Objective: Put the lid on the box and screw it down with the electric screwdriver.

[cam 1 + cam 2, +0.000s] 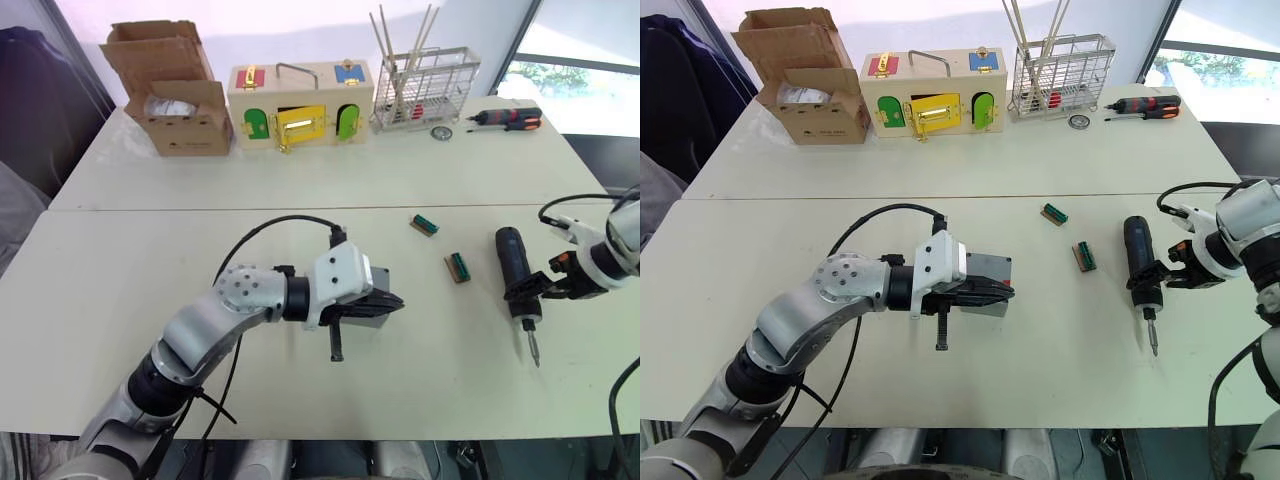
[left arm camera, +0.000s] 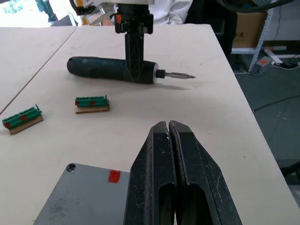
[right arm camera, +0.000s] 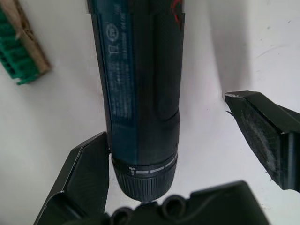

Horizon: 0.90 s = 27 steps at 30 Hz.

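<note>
The thick black cylindrical electric screwdriver (image 1: 1137,255) lies flat on the pale table (image 1: 760,250) at the robot's right, its thin metal bit (image 1: 1151,333) pointing toward the robot. The right gripper (image 3: 178,154) straddles the screwdriver's collar end with its two black fingers spread wide: one finger (image 3: 86,173) touches the barrel's side, the other stands clear of it with bare table between. Near the table's middle, the left gripper (image 2: 169,136) hovers over a small square grey plastic box (image 1: 985,273) with a red mark (image 2: 114,176) on its surface, its fingers pressed together and gripping nothing. Two small green terminal blocks on wooden bases (image 1: 1083,256) lie between the box and the screwdriver, apart from both.
</note>
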{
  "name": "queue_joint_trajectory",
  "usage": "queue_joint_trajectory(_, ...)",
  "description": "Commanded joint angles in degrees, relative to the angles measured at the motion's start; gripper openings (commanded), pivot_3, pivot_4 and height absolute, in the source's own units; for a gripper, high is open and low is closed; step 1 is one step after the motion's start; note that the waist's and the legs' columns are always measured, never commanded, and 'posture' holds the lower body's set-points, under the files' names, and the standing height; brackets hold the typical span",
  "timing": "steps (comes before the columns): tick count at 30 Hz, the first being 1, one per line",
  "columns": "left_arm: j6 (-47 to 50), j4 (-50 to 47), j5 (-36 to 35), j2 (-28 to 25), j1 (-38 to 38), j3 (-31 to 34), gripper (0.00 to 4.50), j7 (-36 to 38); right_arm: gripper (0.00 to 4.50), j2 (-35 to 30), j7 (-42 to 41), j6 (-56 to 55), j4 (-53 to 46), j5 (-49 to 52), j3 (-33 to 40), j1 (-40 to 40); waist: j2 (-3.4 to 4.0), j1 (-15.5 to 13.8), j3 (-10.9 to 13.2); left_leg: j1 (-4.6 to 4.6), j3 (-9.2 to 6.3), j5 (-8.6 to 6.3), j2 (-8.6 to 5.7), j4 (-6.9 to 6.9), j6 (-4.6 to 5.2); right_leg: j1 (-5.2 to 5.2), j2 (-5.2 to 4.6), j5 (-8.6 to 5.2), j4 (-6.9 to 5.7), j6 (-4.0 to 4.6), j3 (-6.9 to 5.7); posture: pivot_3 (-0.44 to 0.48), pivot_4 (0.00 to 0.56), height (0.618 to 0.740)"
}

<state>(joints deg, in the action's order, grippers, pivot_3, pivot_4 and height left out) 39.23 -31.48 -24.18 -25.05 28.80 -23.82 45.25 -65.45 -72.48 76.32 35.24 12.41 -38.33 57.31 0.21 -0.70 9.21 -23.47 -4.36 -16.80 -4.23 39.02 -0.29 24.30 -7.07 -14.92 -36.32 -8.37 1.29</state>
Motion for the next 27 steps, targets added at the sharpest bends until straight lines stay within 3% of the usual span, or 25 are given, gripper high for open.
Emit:
queue_joint_trajectory(1,0.4,-2.8,0.2,0.0,-0.4,0.8,0.0,-1.4,4.25,0.5,-2.9,-1.5,-0.5,-3.0,-2.8,-0.1,-0.03,0.0,0.0,0.0,-0.01,0.0,0.0,0.0,0.0,-0.01,0.0,0.0,0.0,0.0,-0.01,0.0,0.15,0.73)
queue_joint_trajectory(10,1.0,-3.9,0.0,-0.6,-1.5,0.8,0.0,-2.6,1.89,-1.2,-8.0,-2.3,-7.1,-6.2,-5.2,-4.5,-0.07,-0.2,0.0,0.0,-0.14,0.0,0.01,0.02,-0.02,-0.06,0.02,0.0,0.0,0.0,-0.1,0.0,0.15,0.73)
queue_joint_trajectory(20,-1.1,-0.5,0.7,-1.0,0.1,0.8,0.0,-0.8,1.89,-4.4,-7.4,-7.3,-12.6,-8.4,0.0,-10.8,-0.2,-0.5,-0.1,0.02,-0.36,0.02,-0.01,0.05,-0.05,-0.28,0.02,0.0,0.09,0.01,-0.32,0.0,0.15,0.73)
queue_joint_trajectory(24,-3.2,3.7,1.2,-2.5,1.9,2.1,0.0,2.2,1.89,-2.7,-6.0,-12.0,-7.3,-8.8,7.6,-3.2,-0.23,0.0,-0.1,0.05,-0.32,0.03,-0.05,0.09,-0.07,-0.33,0.01,0.0,0.11,0.01,-0.28,0.0,0.15,0.73)
queue_joint_trajectory(27,-4.3,8.2,0.6,-3.6,3.6,4.7,0.0,4.4,1.89,-1.9,-3.2,-10.1,-5.7,-6.1,16.3,4.0,0.3,0.7,0.2,0.05,-0.04,0.03,-0.05,0.08,-0.07,-0.14,-0.02,0.03,0.06,-0.05,-0.04,0.0,0.15,0.73)
